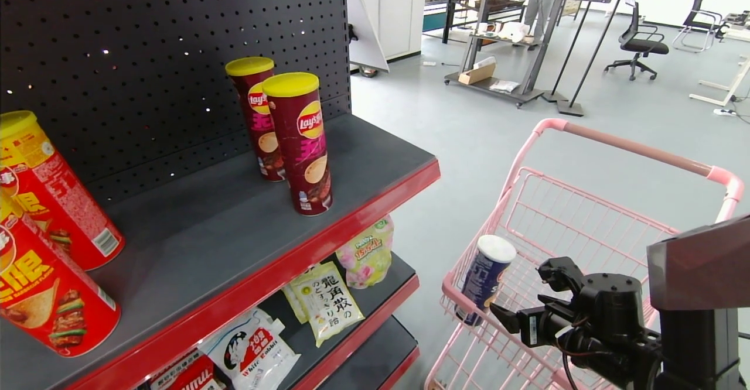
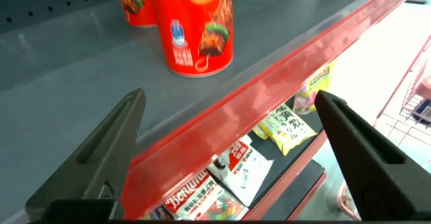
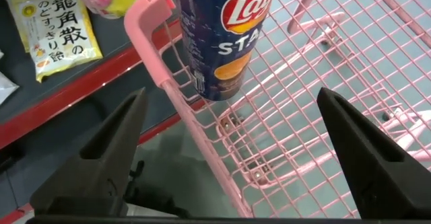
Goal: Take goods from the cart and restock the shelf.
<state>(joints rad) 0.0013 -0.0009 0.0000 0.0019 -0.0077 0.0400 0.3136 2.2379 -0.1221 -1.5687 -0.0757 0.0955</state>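
A dark blue chip can [image 1: 486,277] with a white lid stands in the near left corner of the pink wire cart [image 1: 633,147]. My right gripper [image 1: 520,293] is open just beside it, and in the right wrist view the blue can [image 3: 225,35] stands ahead of the open right gripper [image 3: 230,93], behind the cart rim [image 3: 158,49]. On the grey top shelf [image 1: 222,226] stand two maroon cans [image 1: 299,144] with yellow lids and two red cans [image 1: 50,202]. My left gripper [image 2: 230,96] is open and holds nothing, hovering over the shelf's red front edge [image 2: 283,76] near a red can [image 2: 195,29].
Lower shelves hold snack bags [image 1: 325,305], also in the left wrist view as snack bags [image 2: 283,126]. A pegboard [image 1: 146,44] backs the shelf. Open grey floor lies between shelf and cart. Office chairs [image 1: 638,41] and a wheeled stand [image 1: 498,56] are far behind.
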